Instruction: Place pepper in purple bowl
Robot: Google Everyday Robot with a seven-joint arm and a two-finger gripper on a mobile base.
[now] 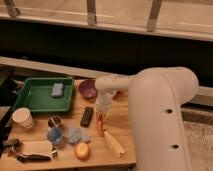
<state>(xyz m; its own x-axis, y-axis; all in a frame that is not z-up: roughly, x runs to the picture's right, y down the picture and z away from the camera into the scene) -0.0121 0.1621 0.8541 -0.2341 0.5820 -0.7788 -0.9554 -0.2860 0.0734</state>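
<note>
The gripper [102, 119] hangs just below the middle of the frame, pointing straight down at the table [70, 121] from the white wrist above it. It is pressed together on the pepper. The small slim orange-red pepper [101, 130] shows right under its tip, on or just above the wood; whether it is lifted cannot be told. The straight-down approach suits so thin a thing lying flat, and I judge this to be the pick-up step.

Just left of the gripper lies a black rectangular bar [87, 116], near enough to be nudged if the arm swings that way. Below and to the right, a yellow corn cob [115, 144] lies at a slant, its upper end near the pepper.

The round purple bowl [88, 89] stands above and a little left of the gripper, beside the wrist and just right of the flat green tray [30, 102], which holds a grey-blue block [57, 90]. The bowl is near, so the carry should be a short lift up-frame and leftward, passing clear of the bar.

Further out, toward the lower left, are a round orange fruit [82, 150], a crumpled blue thing [75, 134] and a white paper cup [22, 117]. The bulky white arm fills the right side and hides that part of the table.
</note>
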